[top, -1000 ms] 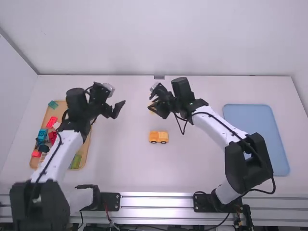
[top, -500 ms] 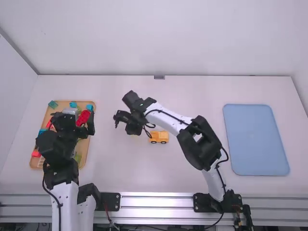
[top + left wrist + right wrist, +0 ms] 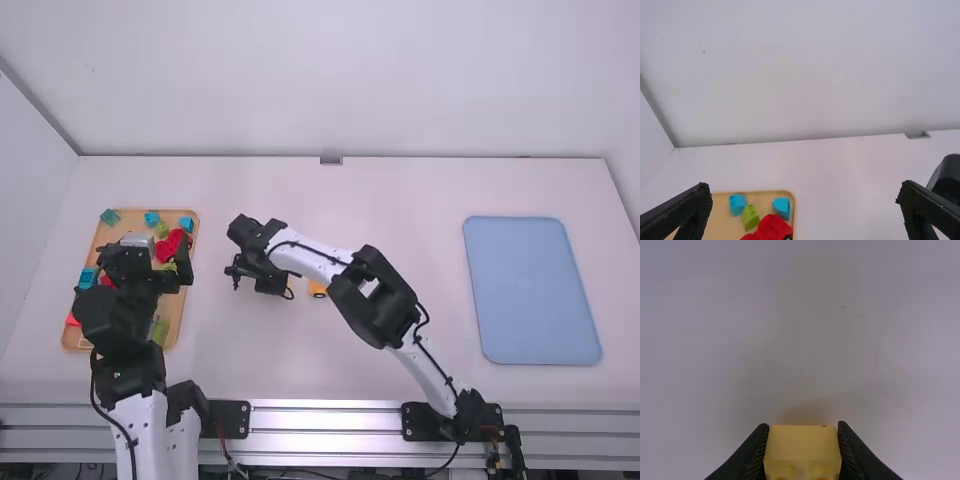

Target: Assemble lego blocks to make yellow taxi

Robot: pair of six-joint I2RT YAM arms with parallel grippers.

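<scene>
Right of the wooden tray point(image 3: 174, 312), your right gripper point(image 3: 802, 427) is closed on a yellow block point(image 3: 802, 446) by opposite sides, likely leaving its joining faces free. Farther right sits the orange-yellow vehicle piece point(image 3: 318, 289). Your left gripper point(image 3: 805, 186) spreads wide, empty, above the tray.

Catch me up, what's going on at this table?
The right gripper has a yellow block between its fingers. The left gripper is open and empty at the tray of mixed coloured blocks. Another yellow-orange piece sits on the table, partly hidden by the right arm. Looks like a taxi build in progress.
</scene>
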